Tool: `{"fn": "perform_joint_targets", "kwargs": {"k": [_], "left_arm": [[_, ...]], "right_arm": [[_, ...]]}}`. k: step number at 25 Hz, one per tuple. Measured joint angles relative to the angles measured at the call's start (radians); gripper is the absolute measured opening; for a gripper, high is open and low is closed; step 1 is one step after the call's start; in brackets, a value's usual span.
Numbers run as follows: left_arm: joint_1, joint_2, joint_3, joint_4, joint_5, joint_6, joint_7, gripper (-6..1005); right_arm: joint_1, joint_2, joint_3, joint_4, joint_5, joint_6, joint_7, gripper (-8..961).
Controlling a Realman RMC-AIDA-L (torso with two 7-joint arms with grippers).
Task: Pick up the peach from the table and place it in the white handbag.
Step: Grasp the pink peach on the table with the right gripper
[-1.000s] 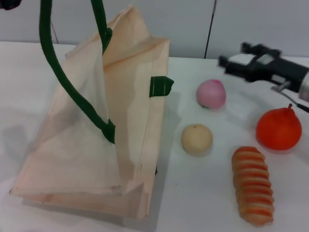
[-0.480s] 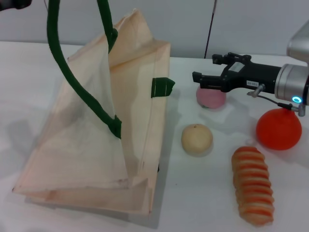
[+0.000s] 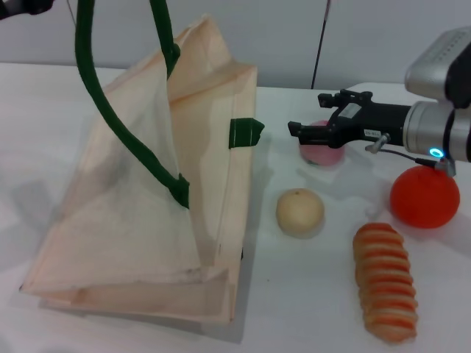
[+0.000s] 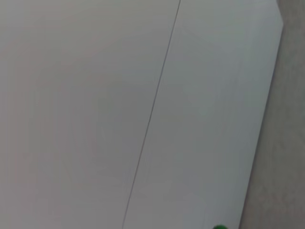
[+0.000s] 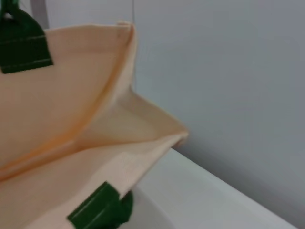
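Observation:
The peach (image 3: 322,154) is pale pink and lies on the white table (image 3: 309,294), to the right of the white handbag (image 3: 147,213). My right gripper (image 3: 309,116) is open and hovers right over the peach, hiding its top; its fingers (image 3: 313,134) reach toward the bag. The bag stands tilted with its mouth held up by a dark green handle (image 3: 110,118) that rises out of the top edge. My left gripper (image 3: 18,6) shows only as a dark patch at the top left corner. The right wrist view shows the bag's cream rim (image 5: 95,138).
A cream-yellow round fruit (image 3: 299,212) lies just in front of the peach. An orange stemmed fruit (image 3: 425,196) sits at the right, under my right arm. A striped orange bread-like piece (image 3: 385,282) lies at the front right.
My right arm has swung left from the back right until its gripper is over the peach. The bag's handle and raised side have shifted slightly right.

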Motion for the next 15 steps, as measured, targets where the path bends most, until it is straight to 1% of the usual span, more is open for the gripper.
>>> {"fn": "perform_joint_targets", "kwargs": {"k": [6,11,15], "left_arm": [[-0.005,-0.002,0.0,0.003,0.007,-0.008,0.0,125],[-0.013,-0.003,0.0,0.003,0.018,-0.013,-0.002,125],[-0.015,-0.004,0.0,0.004,0.022,-0.013,-0.003,125]], "right_arm": [[0.047,0.004,-0.04,0.039,0.002,-0.099,-0.004,795],[0.052,0.003,-0.049,0.05,0.0,-0.13,-0.001,792],[0.07,0.003,-0.093,0.077,-0.001,-0.159,0.01,790]]}}
